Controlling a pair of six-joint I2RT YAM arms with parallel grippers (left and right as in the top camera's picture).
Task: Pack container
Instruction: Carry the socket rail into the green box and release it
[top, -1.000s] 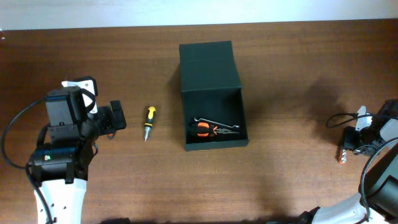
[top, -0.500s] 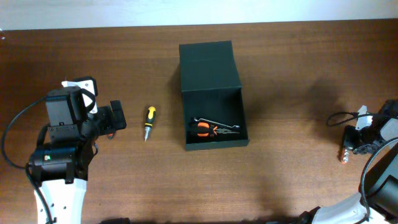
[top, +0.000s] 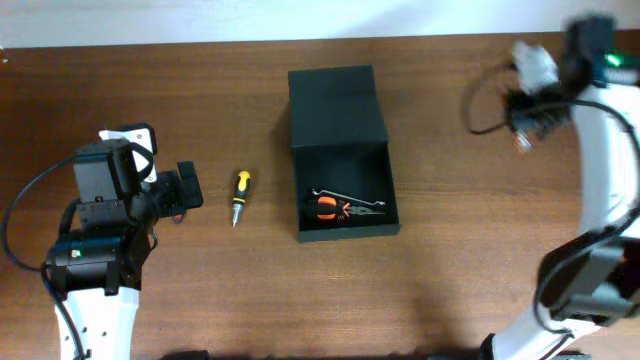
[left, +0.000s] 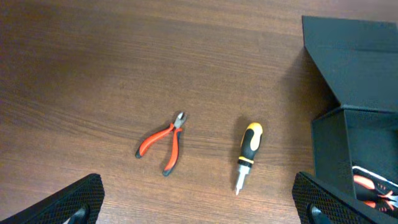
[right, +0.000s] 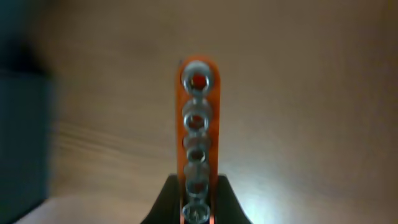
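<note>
Here — right hand (right: 198, 210) clamped on orange socket rail (right: 198, 134).

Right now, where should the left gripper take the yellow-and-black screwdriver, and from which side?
Take the screwdriver by its thick yellow-and-black handle, straight down from above, closing across its width. It lies flat on the table and the shaft is thin. The wood is bare on either side, with the red pliers and the container both apart from it.

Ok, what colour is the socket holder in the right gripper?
Orange holder with silver sockets; the right wrist view shows it best.
</note>
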